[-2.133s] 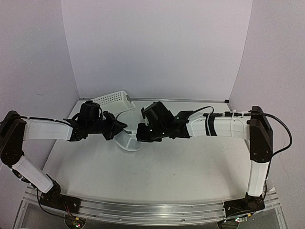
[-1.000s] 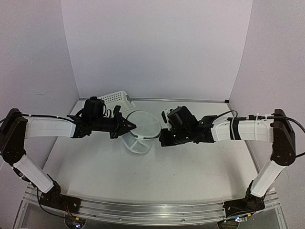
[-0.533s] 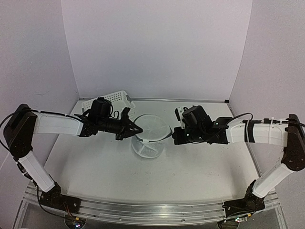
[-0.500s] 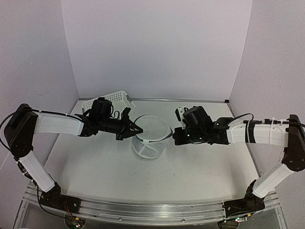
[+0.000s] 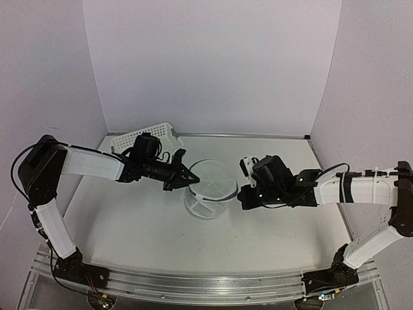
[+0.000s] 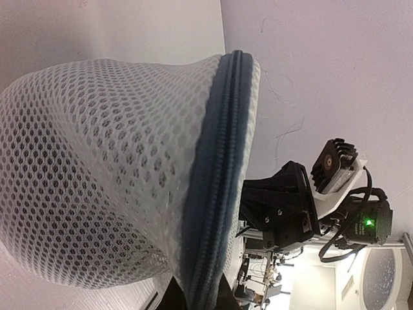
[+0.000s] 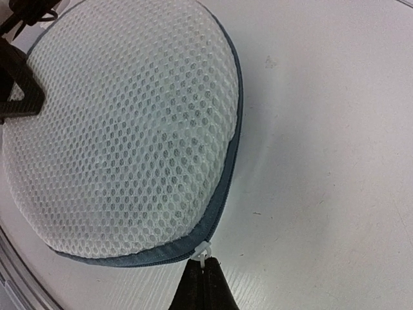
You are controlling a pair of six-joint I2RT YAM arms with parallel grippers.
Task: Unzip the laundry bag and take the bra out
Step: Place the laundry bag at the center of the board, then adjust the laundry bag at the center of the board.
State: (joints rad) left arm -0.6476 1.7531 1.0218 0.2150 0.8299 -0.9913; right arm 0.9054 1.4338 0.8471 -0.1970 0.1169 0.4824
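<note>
The laundry bag (image 5: 211, 183) is a white mesh cylinder with a grey-blue zip rim, held a little off the table between both arms. My left gripper (image 5: 191, 179) is shut on the zip rim (image 6: 210, 213) at the bag's left side. My right gripper (image 5: 241, 196) is shut on the small white zipper pull (image 7: 203, 252) at the bag's right edge, where the zip seam (image 7: 222, 194) curves round the mesh top (image 7: 122, 123). The bra is hidden; no black fabric shows through the mesh.
A white perforated plastic basket (image 5: 147, 137) lies at the back left, just behind my left arm. The white table (image 5: 193, 245) is walled by pale panels at the back and sides.
Both grippers have carried the bag to the right and slightly nearer. The bag stands more upright, and my right gripper has dropped lower on its right side.
</note>
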